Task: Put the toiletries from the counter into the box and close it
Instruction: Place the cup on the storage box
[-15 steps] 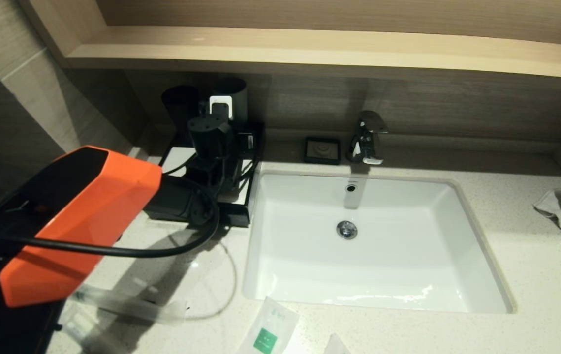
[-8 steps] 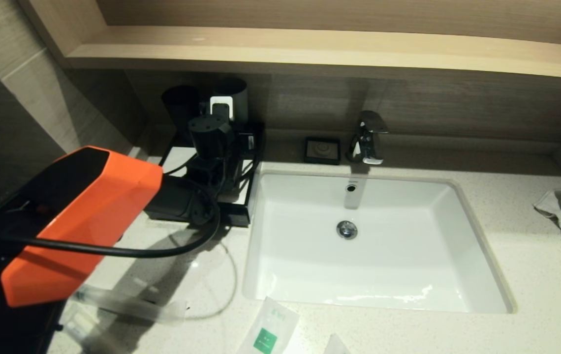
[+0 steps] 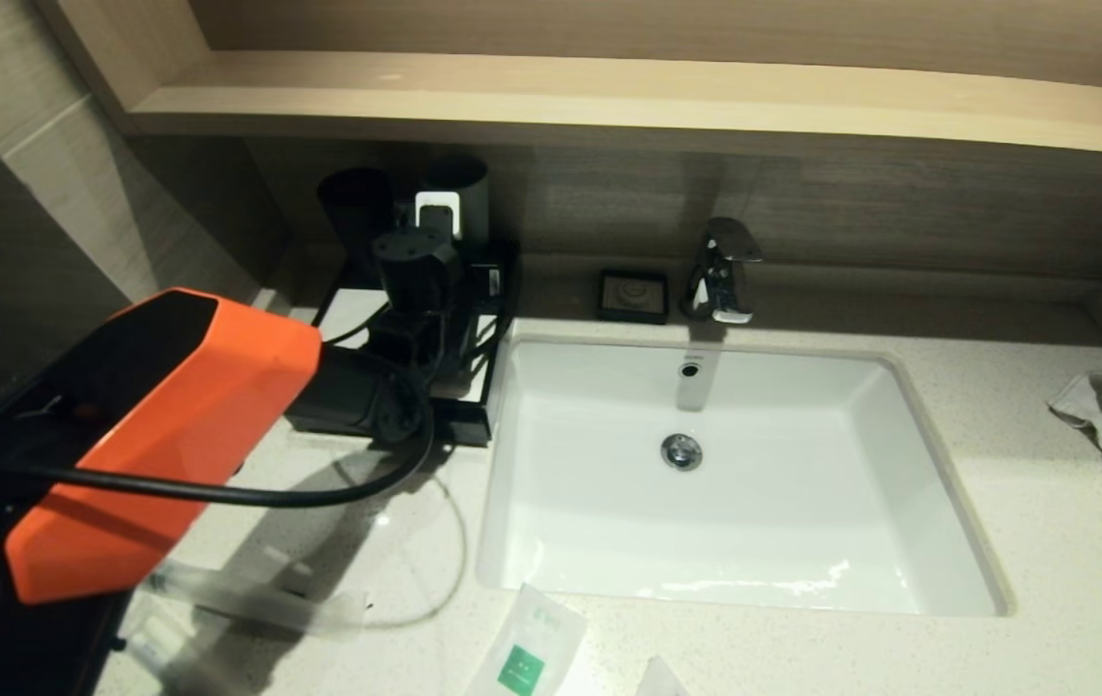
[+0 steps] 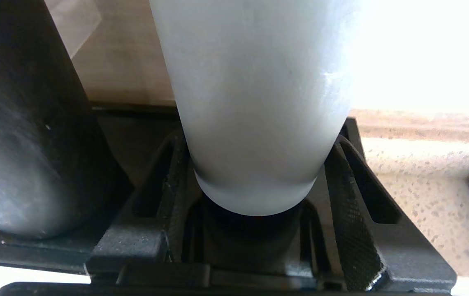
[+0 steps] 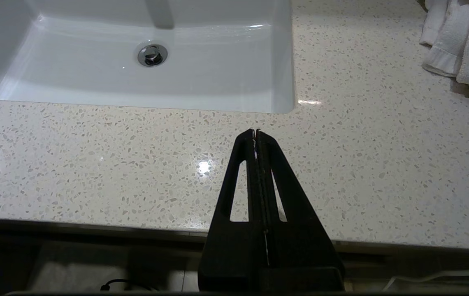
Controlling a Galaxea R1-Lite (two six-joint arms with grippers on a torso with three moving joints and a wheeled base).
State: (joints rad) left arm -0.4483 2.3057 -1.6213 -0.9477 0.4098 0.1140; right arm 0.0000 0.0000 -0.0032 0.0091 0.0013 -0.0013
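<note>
Presently: my left gripper (image 4: 255, 230) straddles the base of the grey cup (image 4: 255, 102) atop the box (image 3: 358, 314) at the counter's (image 3: 1044, 541) back-left corner. Right gripper (image 5: 256, 133), jaws pressed together, empty, hangs over the front edge. Toiletries: slim packets (image 3: 251, 599) front-left corner; green-label packet (image 3: 527, 652) front edge.

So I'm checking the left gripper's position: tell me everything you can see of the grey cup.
The grey cup is a tall, matte, pale grey tumbler, narrowing toward its base. It stands upright on the box, beside the black cup. The left gripper straddles its lower part, a finger on each side.
</note>
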